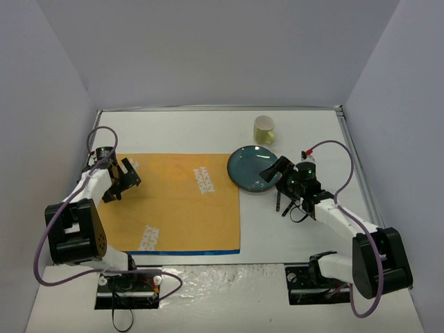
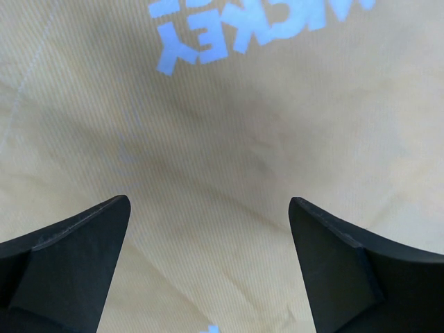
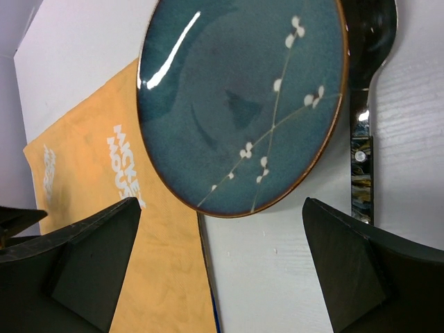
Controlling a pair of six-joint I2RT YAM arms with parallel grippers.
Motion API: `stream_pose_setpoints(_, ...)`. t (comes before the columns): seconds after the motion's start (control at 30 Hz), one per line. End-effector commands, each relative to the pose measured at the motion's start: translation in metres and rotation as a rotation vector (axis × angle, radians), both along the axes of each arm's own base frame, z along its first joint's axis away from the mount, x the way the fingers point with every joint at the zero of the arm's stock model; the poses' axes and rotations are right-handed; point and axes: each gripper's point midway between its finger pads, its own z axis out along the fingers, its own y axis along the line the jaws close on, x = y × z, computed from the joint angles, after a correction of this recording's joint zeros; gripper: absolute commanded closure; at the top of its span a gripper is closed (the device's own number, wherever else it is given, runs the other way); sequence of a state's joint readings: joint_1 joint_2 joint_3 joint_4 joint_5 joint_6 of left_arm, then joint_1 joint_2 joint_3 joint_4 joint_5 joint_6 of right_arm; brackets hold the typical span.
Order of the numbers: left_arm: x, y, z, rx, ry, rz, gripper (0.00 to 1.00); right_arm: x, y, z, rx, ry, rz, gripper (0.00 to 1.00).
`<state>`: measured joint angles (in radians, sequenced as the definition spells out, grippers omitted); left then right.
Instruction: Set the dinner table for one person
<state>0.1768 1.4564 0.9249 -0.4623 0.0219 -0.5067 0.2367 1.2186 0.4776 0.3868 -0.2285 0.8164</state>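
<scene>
while the placemat (image 1: 173,205) lies toward the dinner table's (image 1: 201,128) left edge, the right gripper (image 1: 274,170) hangs wide open at the blue plate (image 1: 243,170) by the placemat's far right corner. left gripper (image 1: 121,179) open, empty, over the placemat. fetching the plate, it seems. next: pinch its rim.

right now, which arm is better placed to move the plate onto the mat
Right. The right gripper hangs open at the plate, whose rim sits between its fingers in the wrist view. The left gripper is open over the mat's left side, far from the plate.
</scene>
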Motion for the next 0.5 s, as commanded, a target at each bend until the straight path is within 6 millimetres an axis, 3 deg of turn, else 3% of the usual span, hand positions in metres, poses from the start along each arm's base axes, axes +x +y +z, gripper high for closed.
stream_pose_setpoints(0.0, 0.015, -0.011, 0.082, -0.03, -0.225, -0.035, 0.03, 0.013, 0.0, 0.002, 0.037, -0.023, -0.064, 0.01)
stream_pose_setpoints(0.23, -0.014, -0.033, 0.114, -0.045, -0.322, -0.146, 0.03, 0.021, 0.006, -0.017, 0.096, 0.022, -0.097, 0.01)
stream_pose_setpoints(0.47, -0.047, -0.05, 0.117, 0.005, -0.321, -0.252, 0.03, 0.037, 0.012, -0.023, 0.137, 0.0, -0.126, 0.05)
